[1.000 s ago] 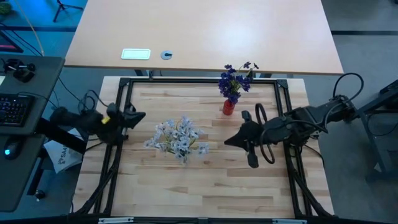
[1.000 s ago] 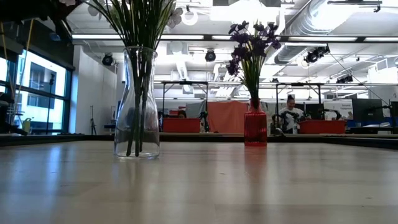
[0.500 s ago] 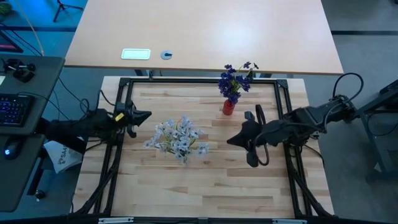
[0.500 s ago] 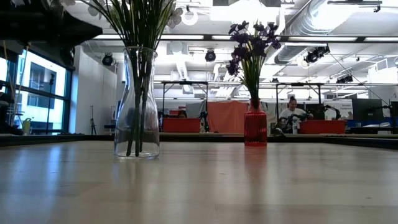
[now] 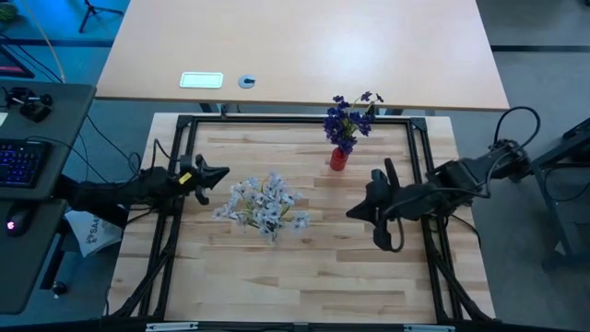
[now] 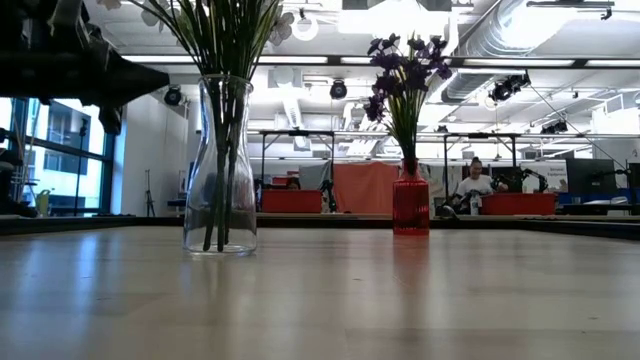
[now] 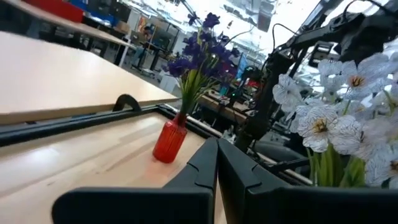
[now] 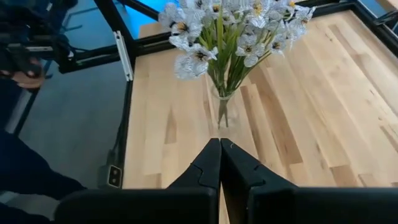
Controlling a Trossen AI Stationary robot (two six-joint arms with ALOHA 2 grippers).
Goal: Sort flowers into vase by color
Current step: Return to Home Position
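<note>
The red vase (image 5: 338, 159) stands near the table's far edge and holds the dark purple-blue flowers (image 5: 348, 118), as the low view also shows (image 6: 410, 205). The white flowers (image 5: 265, 203) stand in a clear glass vase (image 6: 220, 170) near the table's middle. My left gripper (image 5: 219, 173) is shut and hovers left of the white flowers; its wrist view shows the red vase (image 7: 169, 140) ahead. My right gripper (image 5: 354, 212) is shut, right of the white flowers and near of the red vase; it faces the glass vase (image 8: 221, 112).
A black frame (image 5: 295, 120) runs around the wooden table top. A light desk (image 5: 304, 46) lies beyond the far edge, with a white slab (image 5: 201, 80) and a small round thing (image 5: 246, 81) on it. A person (image 6: 475, 185) sits in the room behind.
My left gripper has moved a little toward the table's right, nearer the white flowers, and its arm now shows in the low view. My right gripper has drawn back toward the table's right edge. Both vases and their flowers have stayed in place.
</note>
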